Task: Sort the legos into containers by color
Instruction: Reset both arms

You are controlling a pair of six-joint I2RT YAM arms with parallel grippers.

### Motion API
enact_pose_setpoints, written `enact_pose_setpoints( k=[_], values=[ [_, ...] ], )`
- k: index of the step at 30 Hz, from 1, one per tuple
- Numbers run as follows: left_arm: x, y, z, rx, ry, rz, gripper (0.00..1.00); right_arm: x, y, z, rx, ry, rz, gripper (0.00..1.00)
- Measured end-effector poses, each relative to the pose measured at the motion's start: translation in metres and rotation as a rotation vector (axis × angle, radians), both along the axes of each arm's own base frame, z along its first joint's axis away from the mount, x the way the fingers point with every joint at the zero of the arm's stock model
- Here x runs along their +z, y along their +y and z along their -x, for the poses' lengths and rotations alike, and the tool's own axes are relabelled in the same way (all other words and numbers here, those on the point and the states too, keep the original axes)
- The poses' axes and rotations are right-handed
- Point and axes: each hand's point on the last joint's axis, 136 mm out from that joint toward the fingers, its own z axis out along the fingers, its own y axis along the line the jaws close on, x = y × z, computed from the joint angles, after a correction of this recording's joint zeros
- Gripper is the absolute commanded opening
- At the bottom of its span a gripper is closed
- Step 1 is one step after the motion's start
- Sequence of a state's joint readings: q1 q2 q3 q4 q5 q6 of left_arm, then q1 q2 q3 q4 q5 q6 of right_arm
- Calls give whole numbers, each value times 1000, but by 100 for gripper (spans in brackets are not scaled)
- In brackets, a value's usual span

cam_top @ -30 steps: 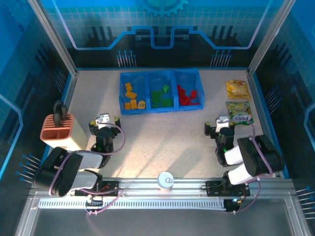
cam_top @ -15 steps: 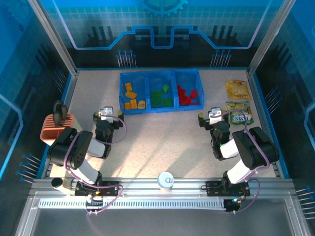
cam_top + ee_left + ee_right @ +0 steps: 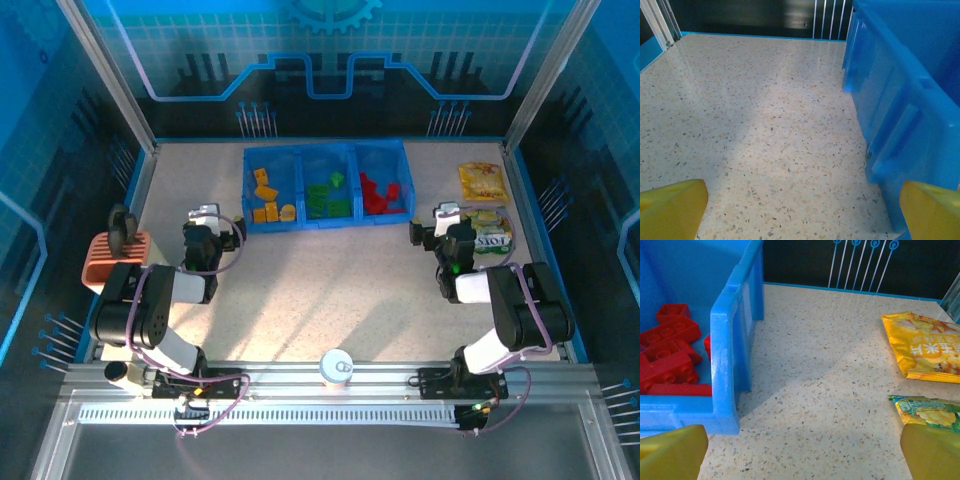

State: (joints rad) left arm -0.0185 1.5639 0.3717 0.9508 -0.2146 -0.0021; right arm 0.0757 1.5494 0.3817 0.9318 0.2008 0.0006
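The legos lie sorted in the blue tray (image 3: 326, 222) at the far middle of the table: yellow-orange legos (image 3: 266, 197) in the left container, green legos (image 3: 328, 197) in the middle one, red legos (image 3: 378, 193) in the right one. My left gripper (image 3: 213, 222) is open just left of the tray's near-left corner, empty over bare table, with the tray wall (image 3: 900, 115) on its right. My right gripper (image 3: 441, 222) is open and empty right of the tray. In the right wrist view the red legos (image 3: 670, 352) sit behind the tray wall (image 3: 732, 340).
A yellow snack packet (image 3: 481, 181) and a green one (image 3: 490, 232) lie at the right edge, close to my right gripper. A salmon slotted holder (image 3: 108, 258) stands at the left. A white-capped cylinder (image 3: 336, 366) sits at the near edge between the arm bases.
Both arms have reached farther from their bases toward the tray. The left gripper went far; the right gripper went far and slightly left. Both stayed open.
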Motion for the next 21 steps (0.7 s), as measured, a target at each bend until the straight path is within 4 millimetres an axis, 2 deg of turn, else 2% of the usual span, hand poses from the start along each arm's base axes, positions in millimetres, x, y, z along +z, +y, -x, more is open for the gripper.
enact_pose_setpoints(
  k=[14,21],
  values=[
    [-1,-1,0,-4,5,1,99,-2,0,1,1,8,0,100],
    [-5,-8,1,-43,20,14,99,-2,0,1,1,8,0,100]
  ],
)
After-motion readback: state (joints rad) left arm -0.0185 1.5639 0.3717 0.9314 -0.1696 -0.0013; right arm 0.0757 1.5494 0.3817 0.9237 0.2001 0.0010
